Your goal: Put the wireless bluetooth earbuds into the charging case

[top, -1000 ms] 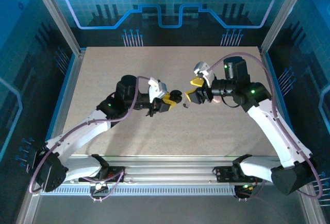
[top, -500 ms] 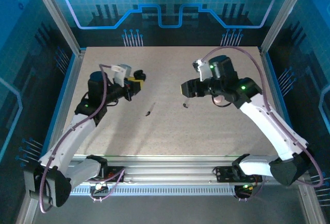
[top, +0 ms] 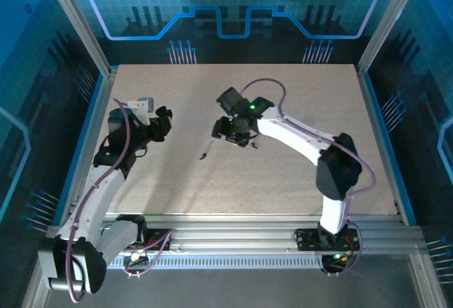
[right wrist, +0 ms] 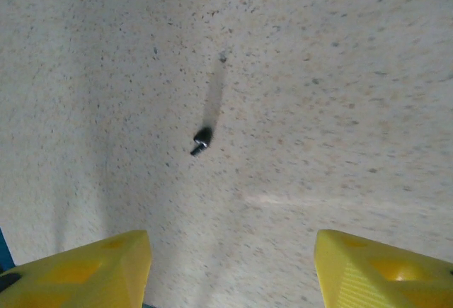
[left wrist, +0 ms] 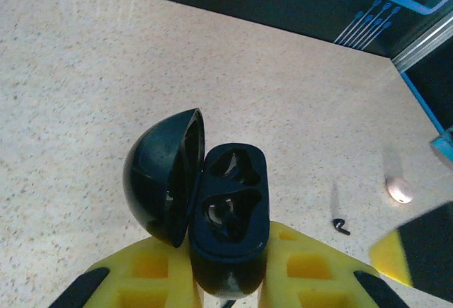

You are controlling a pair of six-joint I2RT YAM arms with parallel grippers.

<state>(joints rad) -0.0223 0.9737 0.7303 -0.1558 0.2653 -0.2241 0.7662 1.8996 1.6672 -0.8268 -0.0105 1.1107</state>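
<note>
My right hand (right wrist: pixel 230 246) hangs over the middle of the tabletop (top: pixel 283 187), yellow fingers spread apart with nothing between them. A dark earbud (right wrist: pixel 201 140) lies loose on the surface ahead of them, a little left of the gap's centre. As I read it, the step in hand is picking that bud up. To do it well I'd shift until the bud sits midway between the fingers, come straight down until the tips nearly brush the surface, then close gently. The piece is tiny and curved, so a hard pinch would likely make it skid or flip out. I'd also mind its facing, since it must seat in a shaped pocket.

My left hand (left wrist: pixel 228 255) is clamped on the charging case (left wrist: pixel 230 205) at the left side of the tabletop, well apart from the bud. Its lid (left wrist: pixel 159 177) is swung open to the left. The body has two pockets. The one farther from the fingers looks empty, and the nearer looks empty too. A pale pinkish bit (left wrist: pixel 400 190) lies on the tabletop to the right.
</note>
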